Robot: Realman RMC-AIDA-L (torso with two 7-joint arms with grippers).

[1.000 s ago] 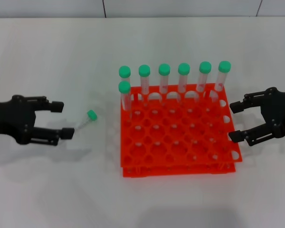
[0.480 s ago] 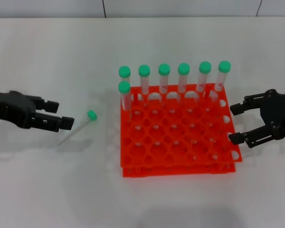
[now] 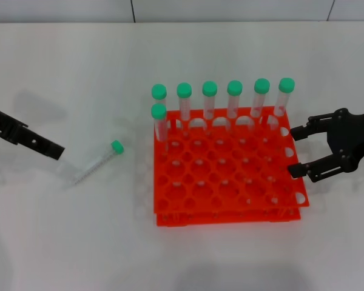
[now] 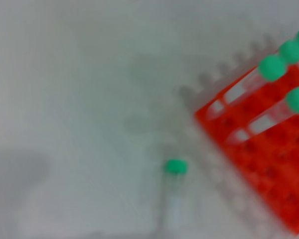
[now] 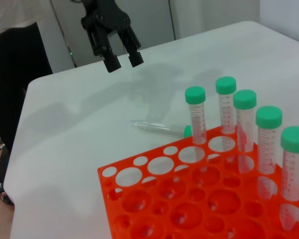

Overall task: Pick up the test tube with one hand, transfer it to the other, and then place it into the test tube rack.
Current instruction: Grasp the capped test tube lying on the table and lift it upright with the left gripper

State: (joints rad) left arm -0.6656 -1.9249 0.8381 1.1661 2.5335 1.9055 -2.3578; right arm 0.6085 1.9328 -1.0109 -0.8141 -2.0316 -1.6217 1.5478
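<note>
The test tube [image 3: 97, 162], clear with a green cap, lies on the white table left of the orange-red test tube rack [image 3: 224, 216]. It also shows in the left wrist view [image 4: 175, 199] and the right wrist view [image 5: 154, 128]. My left gripper [image 3: 56, 151] is above and to the left of the tube, turned edge-on, apart from it. In the right wrist view the left gripper [image 5: 123, 61] has its fingers apart and holds nothing. My right gripper [image 3: 295, 151] is open and empty at the rack's right edge.
Several identical green-capped tubes [image 3: 235, 100] stand upright in the rack's back row and back left corner. The rack also shows in the left wrist view [image 4: 269, 164] and the right wrist view [image 5: 154, 199]. The table's far edge meets a wall.
My left gripper has rotated edge-on and drawn back to the left, away from the tube, which stays on the table. My right gripper has shifted slightly toward the back.
</note>
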